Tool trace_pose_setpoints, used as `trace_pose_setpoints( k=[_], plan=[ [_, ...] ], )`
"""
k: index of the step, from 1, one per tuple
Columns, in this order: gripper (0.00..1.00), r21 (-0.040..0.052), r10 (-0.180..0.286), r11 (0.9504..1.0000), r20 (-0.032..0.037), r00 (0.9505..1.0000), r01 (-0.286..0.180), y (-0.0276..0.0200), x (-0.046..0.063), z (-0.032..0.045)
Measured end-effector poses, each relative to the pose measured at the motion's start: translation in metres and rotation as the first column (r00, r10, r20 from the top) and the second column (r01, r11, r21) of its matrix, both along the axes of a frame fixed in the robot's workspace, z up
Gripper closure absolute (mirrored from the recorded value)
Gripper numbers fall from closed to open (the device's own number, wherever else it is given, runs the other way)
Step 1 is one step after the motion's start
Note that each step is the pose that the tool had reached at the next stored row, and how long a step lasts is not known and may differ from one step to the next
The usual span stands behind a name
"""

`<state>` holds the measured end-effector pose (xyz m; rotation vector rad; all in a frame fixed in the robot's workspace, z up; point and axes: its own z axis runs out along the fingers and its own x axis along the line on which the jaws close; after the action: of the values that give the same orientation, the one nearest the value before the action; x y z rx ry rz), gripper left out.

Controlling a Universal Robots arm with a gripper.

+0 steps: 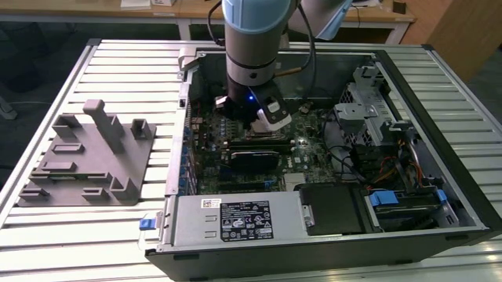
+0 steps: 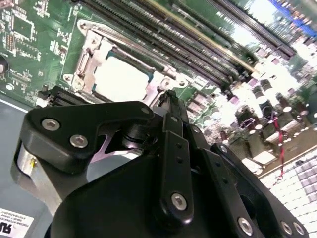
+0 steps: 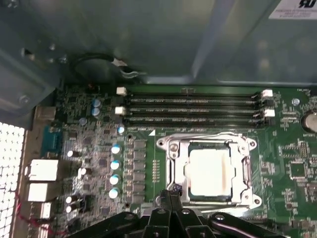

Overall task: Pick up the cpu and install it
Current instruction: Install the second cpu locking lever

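I see the open computer case (image 1: 439, 194) on the slatted table (image 1: 94, 235), my arm reaching down over its motherboard (image 3: 292, 163). The cpu (image 3: 210, 171) sits in the metal-framed socket (image 3: 171, 148) — seated, pale top up. My gripper (image 3: 171, 194) hovers just beside it, fingers (image 2: 171, 106) pinched together, holding nothing.

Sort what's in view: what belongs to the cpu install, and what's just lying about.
Job:
cpu, seated in the socket
my gripper, beside the socket
motherboard

Lying about:
grey fixture on the table
power supply
memory slots
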<state>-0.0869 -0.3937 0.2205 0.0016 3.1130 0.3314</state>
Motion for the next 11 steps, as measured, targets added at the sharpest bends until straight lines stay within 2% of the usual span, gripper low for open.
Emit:
trace_pose_setpoints(
  k=[7, 11],
  plan=[
    [0.89, -0.0332, 0.000, 0.9994, -0.0001, 1.0000, 0.000, 0.0096, 0.009, 0.0000],
    [0.89, -0.0368, -0.002, 0.9993, 0.0000, 1.0000, 0.002, 0.0140, 0.018, -0.0003]
  ],
)
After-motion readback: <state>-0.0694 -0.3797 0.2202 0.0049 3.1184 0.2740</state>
